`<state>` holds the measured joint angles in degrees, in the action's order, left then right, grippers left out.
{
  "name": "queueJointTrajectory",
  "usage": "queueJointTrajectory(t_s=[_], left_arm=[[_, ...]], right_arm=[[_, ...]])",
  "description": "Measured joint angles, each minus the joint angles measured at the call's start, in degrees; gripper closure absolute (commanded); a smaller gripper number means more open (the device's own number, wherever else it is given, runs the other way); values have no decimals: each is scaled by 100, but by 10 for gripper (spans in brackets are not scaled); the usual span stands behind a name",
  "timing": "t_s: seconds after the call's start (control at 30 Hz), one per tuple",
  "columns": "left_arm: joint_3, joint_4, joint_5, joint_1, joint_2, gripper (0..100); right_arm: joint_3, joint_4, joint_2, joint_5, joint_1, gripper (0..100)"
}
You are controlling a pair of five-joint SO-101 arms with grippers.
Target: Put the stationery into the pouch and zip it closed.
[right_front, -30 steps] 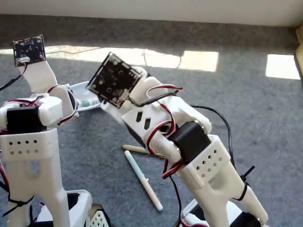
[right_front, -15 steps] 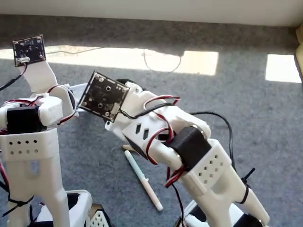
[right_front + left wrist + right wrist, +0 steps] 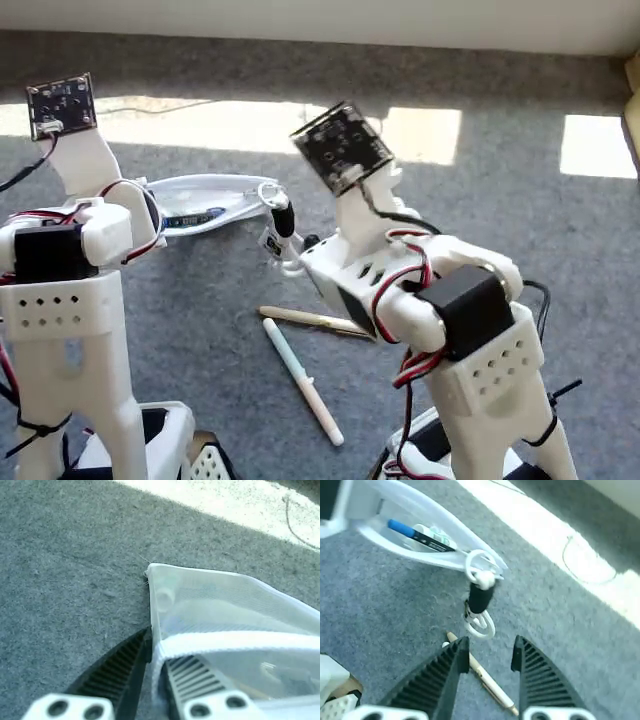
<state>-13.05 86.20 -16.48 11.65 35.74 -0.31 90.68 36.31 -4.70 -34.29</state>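
Note:
A clear white pouch (image 3: pixel 205 203) lies on the grey carpet, held at one end by my left gripper (image 3: pixel 155 647), which is shut on its mesh edge (image 3: pixel 210 615). Inside the pouch (image 3: pixel 415 517) lies a blue pen (image 3: pixel 415 535). The zipper pull (image 3: pixel 480 597), a black tab with white rings, hangs at the pouch's other end (image 3: pixel 279 220). My right gripper (image 3: pixel 487 655) stands open just short of the pull, with nothing between its fingers. A beige pen (image 3: pixel 310 320) and a pale blue-white pen (image 3: pixel 300 382) lie on the carpet in front of the pouch.
Sunlit patches (image 3: pixel 420 130) cross the carpet at the back, with a thin cable (image 3: pixel 585 562) lying there. The arm bases (image 3: pixel 70 340) stand at the near edge. Open carpet (image 3: pixel 560 230) stretches to the right.
My right arm has pulled back from over the pouch and swung down and to the right, uncovering the pouch and its zipper pull. The left arm has kept still.

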Motion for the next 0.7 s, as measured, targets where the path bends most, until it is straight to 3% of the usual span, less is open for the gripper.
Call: queueJointTrajectory(t_s=[0.2, 0.33, 0.5, 0.7], left_arm=[[0, 0, 0, 0, 0, 994], [0, 0, 0, 0, 0, 994], [0, 0, 0, 0, 0, 994], [0, 0, 0, 0, 0, 994]], right_arm=[[1152, 62, 0, 1960, 475, 856], [2215, -62, 0, 2884, 527, 856], [3534, -1055, 0, 3411, 536, 853], [4651, -2189, -9, 3886, 554, 735]])
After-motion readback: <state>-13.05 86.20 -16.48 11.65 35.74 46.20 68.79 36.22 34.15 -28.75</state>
